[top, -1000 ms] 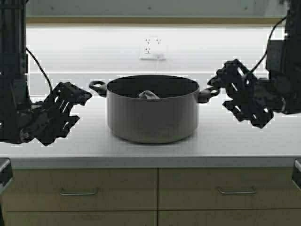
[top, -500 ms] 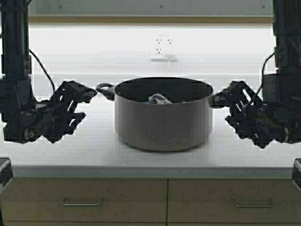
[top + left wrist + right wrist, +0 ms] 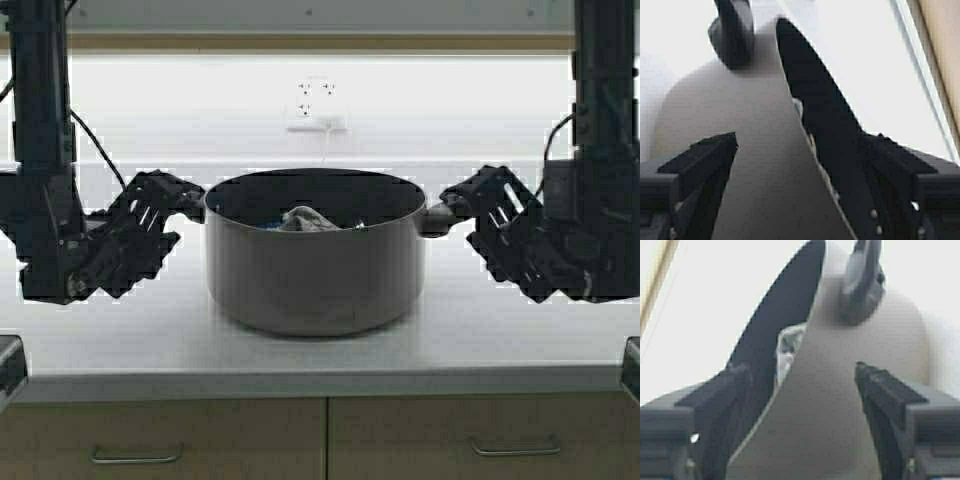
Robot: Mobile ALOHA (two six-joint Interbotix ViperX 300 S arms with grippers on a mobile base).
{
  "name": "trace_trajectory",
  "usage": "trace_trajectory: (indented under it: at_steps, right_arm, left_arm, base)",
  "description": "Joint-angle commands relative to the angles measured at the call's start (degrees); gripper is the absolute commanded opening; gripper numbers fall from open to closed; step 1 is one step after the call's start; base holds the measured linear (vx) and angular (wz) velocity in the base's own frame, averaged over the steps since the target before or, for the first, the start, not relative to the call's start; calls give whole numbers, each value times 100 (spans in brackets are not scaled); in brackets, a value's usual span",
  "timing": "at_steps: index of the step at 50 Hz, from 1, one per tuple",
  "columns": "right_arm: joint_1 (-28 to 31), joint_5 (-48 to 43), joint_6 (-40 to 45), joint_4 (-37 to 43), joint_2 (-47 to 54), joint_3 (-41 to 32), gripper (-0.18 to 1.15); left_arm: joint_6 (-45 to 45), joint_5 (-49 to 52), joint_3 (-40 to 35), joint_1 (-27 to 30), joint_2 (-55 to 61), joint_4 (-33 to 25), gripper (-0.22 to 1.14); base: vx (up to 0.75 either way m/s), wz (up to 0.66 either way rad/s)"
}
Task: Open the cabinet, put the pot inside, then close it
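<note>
The pot (image 3: 315,262) stands on the white table (image 3: 480,340) at the centre of the high view, upright, with a pale crumpled thing (image 3: 303,219) lying inside it showing just over the front rim. Its right loop handle (image 3: 437,217) shows at the rim; the left one is hidden in this view behind the left end effector (image 3: 172,200), which sits at centre left with its tips right at the pot's rim. The right end effector (image 3: 468,205) sits at centre right, its tips just beside the right handle. From this angle, whether either one touches the pot cannot be told.

The wrist views settle the spread. In the left wrist view the left end effector (image 3: 790,165) has its two fingers set wide apart, both outside the pot, with the rim showing between them and the left loop handle (image 3: 732,32) at the top of the frame, beyond the fingertips and ungripped. The right wrist view shows the same for the right end effector (image 3: 802,390): fingers wide apart, nothing clamped.

Below the table edge in the high view run beige drawers (image 3: 470,440) with bar handles. A wall socket (image 3: 315,108) sits on the bright back wall above the pot.
</note>
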Motion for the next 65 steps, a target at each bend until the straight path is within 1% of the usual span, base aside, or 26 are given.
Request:
trace_trajectory:
  at_steps: [1,9,20,34,43,53,59,62,65]
  right_arm:
    - [0,-35,35,0,62,-457,96]
    - [-79,70,97,105,343,-1151,96]
    - [-272,255,290,97,721,-1837,96]
    - [-536,422,334,-114,861,-2285,96]
    - [-554,659,378,-316,958,-2602,96]
    - [-554,659,545,-316,1020,-2698,96]
    - [-554,677,554,-308,1063,-2707,95]
    - [-545,686,563,-299,1090,-2760,94]
    - [-554,694,580,-308,1134,-2830,91]
  left_arm:
    - [0,-26,-413,26,-62,-237,102]
    - [-9,176,-1116,229,123,-413,102]
    - [-9,483,-1608,334,457,-431,101]
    - [9,571,-1942,325,712,-571,101]
    - [9,721,-2083,220,729,-984,101]
    - [9,967,-2224,202,756,-1134,100]
    - [53,1125,-2285,193,765,-1257,96]
    - [79,1222,-2320,149,765,-1406,89]
    - [70,1283,-2355,97,765,-1608,78]
  base:
    - [2,-4]
    - [2,-2]
    - [0,0]
    - [0,0]
    - [0,0]
    - [0,0]
    - [0,0]
    - [0,0]
    - [0,0]
